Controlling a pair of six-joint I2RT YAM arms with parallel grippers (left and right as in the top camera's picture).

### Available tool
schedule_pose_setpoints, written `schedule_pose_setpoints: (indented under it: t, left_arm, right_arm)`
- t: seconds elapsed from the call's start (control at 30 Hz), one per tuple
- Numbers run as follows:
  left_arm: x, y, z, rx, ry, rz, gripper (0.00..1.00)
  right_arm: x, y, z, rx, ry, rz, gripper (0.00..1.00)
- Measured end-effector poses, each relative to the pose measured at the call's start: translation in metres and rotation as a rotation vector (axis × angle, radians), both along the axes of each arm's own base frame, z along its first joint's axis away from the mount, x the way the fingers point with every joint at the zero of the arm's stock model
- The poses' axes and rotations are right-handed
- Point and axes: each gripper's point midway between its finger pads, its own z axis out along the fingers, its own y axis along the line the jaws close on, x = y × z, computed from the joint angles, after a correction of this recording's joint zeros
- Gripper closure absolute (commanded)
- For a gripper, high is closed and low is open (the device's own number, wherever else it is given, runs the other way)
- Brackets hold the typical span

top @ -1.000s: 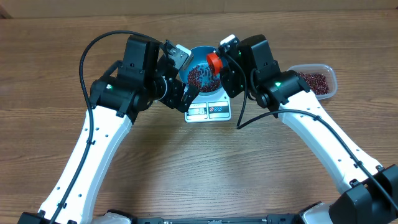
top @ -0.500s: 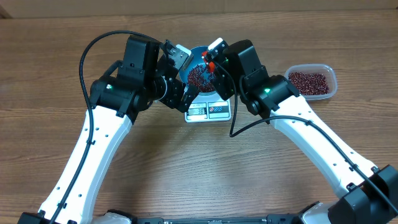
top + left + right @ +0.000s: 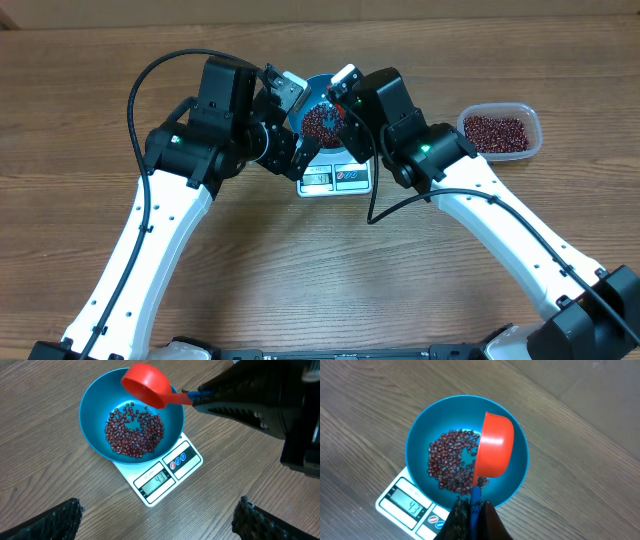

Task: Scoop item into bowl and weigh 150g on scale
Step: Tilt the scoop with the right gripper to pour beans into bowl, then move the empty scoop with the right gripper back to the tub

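Overhead view: blue bowl (image 3: pixel 312 84) sits on the white scale (image 3: pixel 336 178) at mid-table, wedged between the two arms. Clear tub (image 3: pixel 536 128) stands well apart on the robot's right, with a layer of the same dark red beans inside. Wooden table (image 3: pixel 320 280) under everything.

Left wrist view: bowl (image 3: pixel 92 407) overhangs the scale (image 3: pixel 187 457) on all sides but the display edge. Beans (image 3: pixel 134 432) lie as a loose patch over the bottom of the bowl, with blue showing through in places and the walls bare. Display reads 43.

Left gripper (image 3: pixel 159 510): fingers spread wide, nothing between them. It hangs just in front of the scale, clear of bowl and beans.

Right wrist view: right gripper (image 3: pixel 472 510) is clamped on the handle of the red scoop (image 3: pixel 495 445). Scoop sits above the bowl (image 3: pixel 417 435), over its right half, tipped onto its side so that only the outside of the cup shows. Cannot tell if anything is in it. Beans (image 3: pixel 447 460) lie below and to the left of the scoop, apart from the fingers. Scale (image 3: pixel 407 505) peeks out under the bowl's near edge.
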Motion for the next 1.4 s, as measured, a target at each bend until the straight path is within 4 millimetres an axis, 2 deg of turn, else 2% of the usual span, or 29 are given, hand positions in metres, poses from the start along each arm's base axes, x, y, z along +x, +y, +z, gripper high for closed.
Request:
schedule_pose_setpoints:
  t: [0.4, 0.57, 0.73, 0.8, 0.93, 1.03, 1.13, 1.23, 1.33, 1.4]
  left_arm:
    - [0.0, 0.0, 0.0, 0.0, 0.0, 0.0, 0.0]
    - [0.0, 0.0, 0.0, 0.0, 0.0, 0.0, 0.0]
    - [0.0, 0.0, 0.0, 0.0, 0.0, 0.0, 0.0]
    - [0.0, 0.0, 0.0, 0.0, 0.0, 0.0, 0.0]
    - [0.0, 0.0, 0.0, 0.0, 0.0, 0.0, 0.0]
    - [0.0, 0.0, 0.0, 0.0, 0.0, 0.0, 0.0]
    - [0.0, 0.0, 0.0, 0.0, 0.0, 0.0, 0.0]
    - [0.0, 0.0, 0.0, 0.0, 0.0, 0.0, 0.0]
    - [0.0, 0.0, 0.0, 0.0, 0.0, 0.0, 0.0]
    - [0.0, 0.0, 0.0, 0.0, 0.0, 0.0, 0.0]
  right_arm:
    - [-0.001, -0.001, -0.001, 0.008, 0.011, -0.014, 0.96]
    - [0.0, -0.003, -0.002, 0.087, 0.054, -0.057, 0.96]
    - [0.007, -0.019, 0.002, 0.235, 0.137, -0.057, 0.96]
    - [0.009, -0.032, 0.011, 0.295, 0.15, -0.062, 0.96]
    - [0.006, -0.065, 0.044, 0.404, 0.133, -0.083, 0.96]
    - [-0.002, -0.105, 0.074, 0.449, 0.082, -0.146, 0.96]
    - [-0.009, -0.147, 0.087, 0.441, 0.052, -0.256, 0.96]
    - [-0.015, -0.191, 0.082, 0.382, 0.054, -0.408, 0.96]
    - [-0.021, -0.224, 0.059, 0.273, 0.106, -0.551, 0.97]
    - [-0.022, -0.239, 0.044, 0.202, 0.138, -0.619, 0.96]
